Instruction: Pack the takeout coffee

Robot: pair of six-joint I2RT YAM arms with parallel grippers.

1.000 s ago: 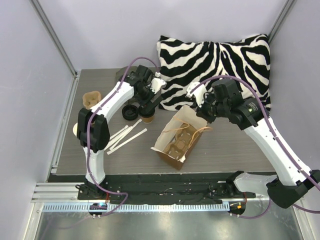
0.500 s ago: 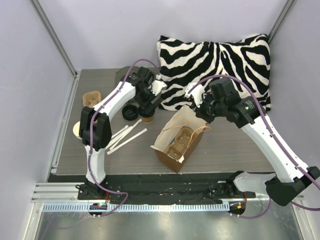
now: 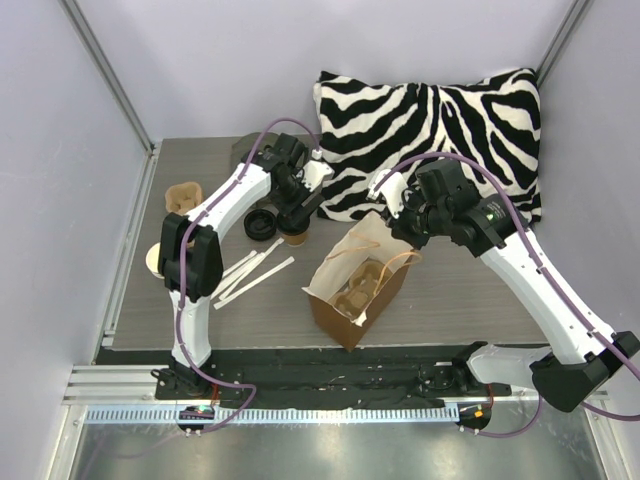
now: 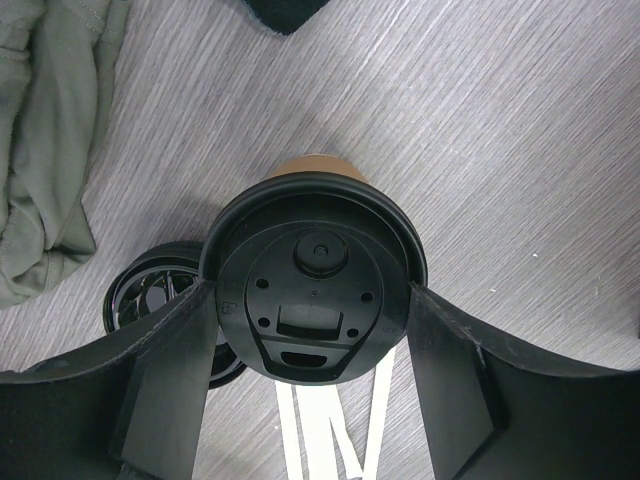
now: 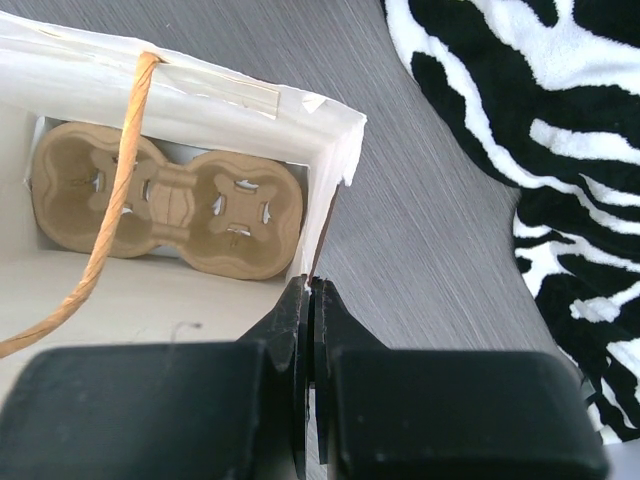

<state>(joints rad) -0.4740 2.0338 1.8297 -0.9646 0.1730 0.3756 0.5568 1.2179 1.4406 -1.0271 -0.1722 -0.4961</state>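
The takeout coffee, a brown paper cup under a black lid, stands on the table at the back left. My left gripper reaches down over it. Both fingers press against the sides of the lid, so the left gripper is shut on the cup. My right gripper is shut on the rim of the brown paper bag, holding its mouth open near the table's middle. A tan two-hole carrier lies on the bag's floor.
A loose black lid lies just left of the cup, with white strips in front of it. A zebra pillow fills the back right. Another pulp carrier and a pale cup sit at the left edge. An olive cloth lies behind.
My left gripper's jaws have narrowed onto the cup's lid. The right gripper has stayed shut on the bag's rim, and the bag now stands more upright.
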